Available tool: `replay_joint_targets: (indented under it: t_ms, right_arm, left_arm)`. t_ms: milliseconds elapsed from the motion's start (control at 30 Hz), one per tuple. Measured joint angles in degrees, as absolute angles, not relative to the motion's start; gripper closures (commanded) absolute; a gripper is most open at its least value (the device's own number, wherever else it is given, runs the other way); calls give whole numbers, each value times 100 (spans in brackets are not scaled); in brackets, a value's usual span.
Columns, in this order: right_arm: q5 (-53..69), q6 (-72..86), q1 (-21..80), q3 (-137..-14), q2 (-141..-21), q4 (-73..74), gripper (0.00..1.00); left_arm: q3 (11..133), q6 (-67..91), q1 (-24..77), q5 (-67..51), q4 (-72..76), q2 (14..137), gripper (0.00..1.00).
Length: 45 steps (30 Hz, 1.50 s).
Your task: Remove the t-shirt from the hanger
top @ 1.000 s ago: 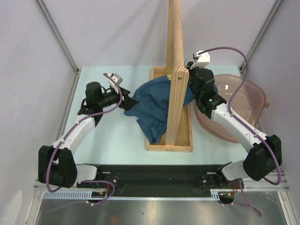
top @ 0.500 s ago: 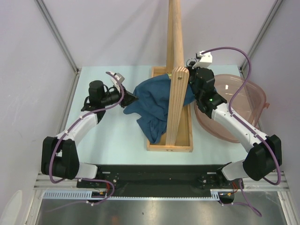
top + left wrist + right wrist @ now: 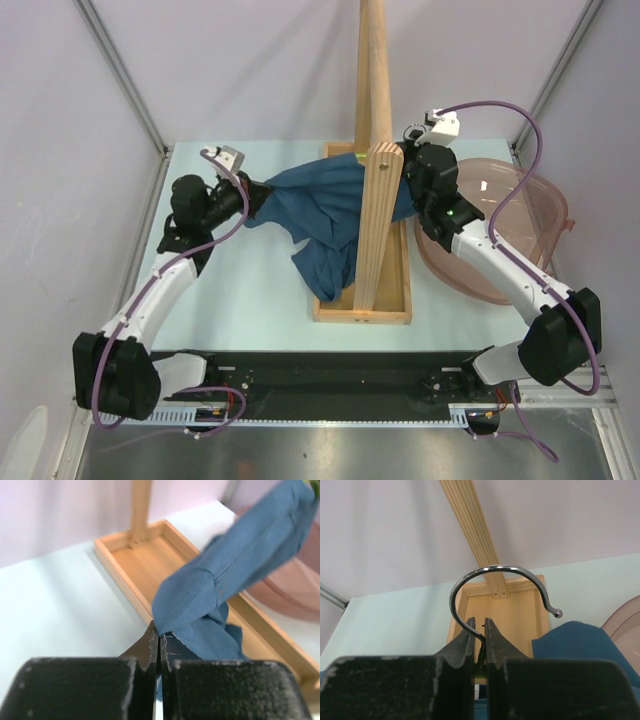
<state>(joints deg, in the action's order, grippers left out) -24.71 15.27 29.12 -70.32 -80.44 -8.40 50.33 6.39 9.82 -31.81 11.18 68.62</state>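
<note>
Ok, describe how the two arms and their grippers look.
The left arm and right arm have white link shells, black joints and a purple cable looped alongside. The left gripper and right gripper have matt black, tapering fingers.

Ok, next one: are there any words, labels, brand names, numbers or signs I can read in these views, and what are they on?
None: no readable text shows in any view.
The t-shirt is plain fabric with no print.
The wooden stand, the pink bowl and the hanger, seen here by its metal hook, carry no markings.
</note>
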Motion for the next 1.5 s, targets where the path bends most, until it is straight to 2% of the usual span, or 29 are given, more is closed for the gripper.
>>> replay_joint_targets:
  t_ms: [200, 433, 767, 1100, 1267, 1367, 1433, 1500]
  right_arm:
    - [-2698, 1653, 2947, -7035, -7985, -812, 100]
    - [-2961, 1868, 2967, -7028, -7813, -722, 100]
    - [-2902, 1959, 2956, -6842, -7647, -729, 100]
    - [-2154, 1822, 3148, -7107, -8001, -838, 100]
    - [-2311, 1588, 3533, -7533, -8250, -847, 100]
    - [-2512, 1487, 3498, -7540, -8193, -832, 100]
    - [-2554, 1446, 3393, -7540, -8173, -790, 100]
    - [-2554, 1428, 3251, -7540, -8165, -742, 100]
  left_arm:
    - [5033, 917, 967, -2397, 1188, 6667, 100]
    - [5026, 1485, 849, -2290, 1179, 6646, 100]
    - [5006, 2993, 530, -3100, 2038, 6473, 100]
    - [4427, 4993, 467, -4222, 4786, 6440, 100]
    - [4425, 5188, 403, -4504, 5081, 6449, 100]
    - [4497, 4803, 399, -4475, 4637, 6438, 100]
    - [4678, 4357, 399, -4340, 3986, 6440, 92]
    - [4941, 3723, 399, -4064, 3183, 6440, 76]
